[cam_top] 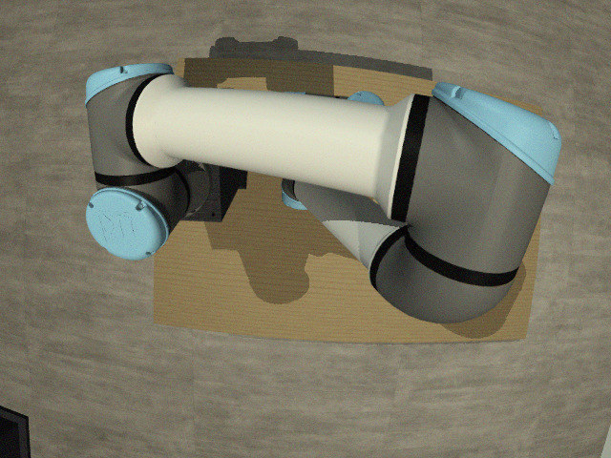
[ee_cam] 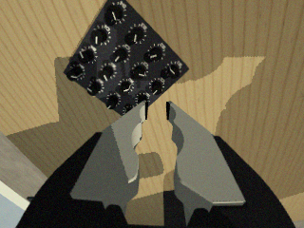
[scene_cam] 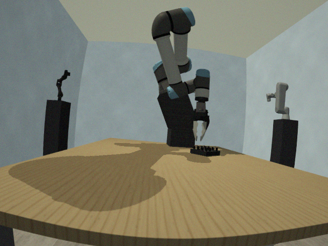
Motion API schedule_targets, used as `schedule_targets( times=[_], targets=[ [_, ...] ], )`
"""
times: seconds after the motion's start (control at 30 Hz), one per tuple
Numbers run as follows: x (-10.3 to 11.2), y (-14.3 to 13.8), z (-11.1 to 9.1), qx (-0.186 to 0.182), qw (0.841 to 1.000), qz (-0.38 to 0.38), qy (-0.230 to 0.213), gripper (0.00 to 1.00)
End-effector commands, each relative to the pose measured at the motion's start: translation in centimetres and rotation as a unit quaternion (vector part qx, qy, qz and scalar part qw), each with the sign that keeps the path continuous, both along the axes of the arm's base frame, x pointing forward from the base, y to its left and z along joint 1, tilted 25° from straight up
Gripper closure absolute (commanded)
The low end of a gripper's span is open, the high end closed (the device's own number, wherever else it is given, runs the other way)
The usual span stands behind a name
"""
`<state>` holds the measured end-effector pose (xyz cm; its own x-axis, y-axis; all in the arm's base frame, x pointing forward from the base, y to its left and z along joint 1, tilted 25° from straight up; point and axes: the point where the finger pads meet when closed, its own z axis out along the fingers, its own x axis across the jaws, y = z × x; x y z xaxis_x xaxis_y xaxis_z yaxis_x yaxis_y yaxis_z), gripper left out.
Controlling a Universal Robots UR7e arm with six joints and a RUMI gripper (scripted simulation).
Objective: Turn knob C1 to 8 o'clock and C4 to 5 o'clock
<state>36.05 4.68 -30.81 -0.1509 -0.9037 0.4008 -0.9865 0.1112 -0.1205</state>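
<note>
The black knob box (scene_cam: 201, 152) (ee_cam: 119, 34) lies on the table, turned like a diamond in the wrist view, with several round black knobs in a grid. Each knob has a white pointer line and white marks around it. The socket cannot be made out, so I cannot tell which knobs are C1 and C4. My gripper (scene_cam: 198, 140) (ee_cam: 157, 103) is open by a narrow gap and empty. It points down above the box in the exterior view. In the wrist view the left fingertip overlaps the box's lower edge. The top view hides box and fingertips behind the arm.
The wooden table (cam_top: 345, 315) (scene_cam: 211, 201) carries the arm's dark base (scene_cam: 180, 136). Arm shadows fall across the table and the box. Two black pedestals (scene_cam: 55, 127) (scene_cam: 283, 143) with small robot arms stand beyond the table, left and right.
</note>
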Motion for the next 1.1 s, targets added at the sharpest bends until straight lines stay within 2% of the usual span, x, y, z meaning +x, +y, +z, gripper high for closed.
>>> schedule_targets(
  times=[0.0, 0.37, 1.07],
  targets=[
    [0.1, -0.2, -0.5, 0.0, 1.0, 0.0, -0.001, 0.89],
    [0.2, -0.6, -1.5, 0.0, 1.0, 0.0, -0.001, 0.89],
    [0.2, -0.7, -1.7, 0.0, 1.0, 0.0, -0.001, 0.89]
  ],
)
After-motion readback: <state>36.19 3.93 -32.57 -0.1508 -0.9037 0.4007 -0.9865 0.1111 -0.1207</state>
